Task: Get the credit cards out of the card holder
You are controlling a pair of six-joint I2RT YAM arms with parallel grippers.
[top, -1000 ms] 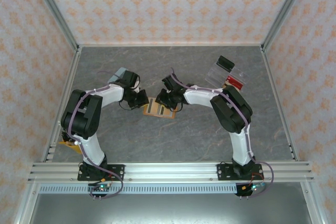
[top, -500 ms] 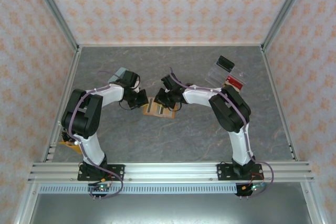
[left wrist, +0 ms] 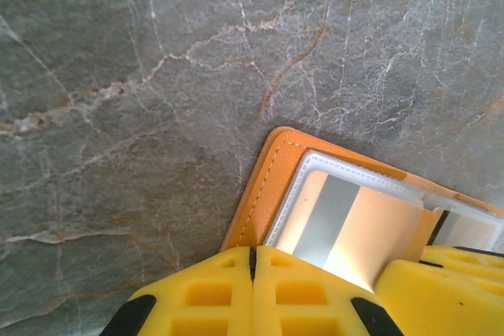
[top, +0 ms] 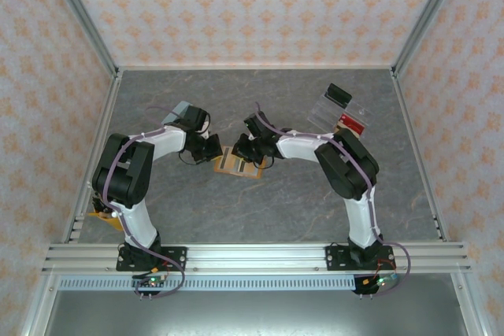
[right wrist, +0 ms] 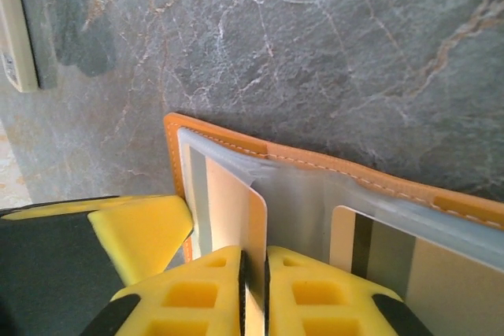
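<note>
The orange card holder lies open mid-table between both grippers. My left gripper is shut, its tips pinching the holder's left edge. A pale card with a grey stripe lies in the see-through pocket. My right gripper is closing on the edge of a credit card that stands partly lifted from the left pocket. Another striped card sits in the right pocket. From above, the left gripper and right gripper meet over the holder.
A clear tray stands at the back right, with a black block on its far end and a red card beside it. A pale-blue box lies behind the left gripper. Metal frame rails border the table.
The right gripper's jaws are closing onto the card's edge, with a slight shift of that wrist. The left arm and the holder have stayed put.
</note>
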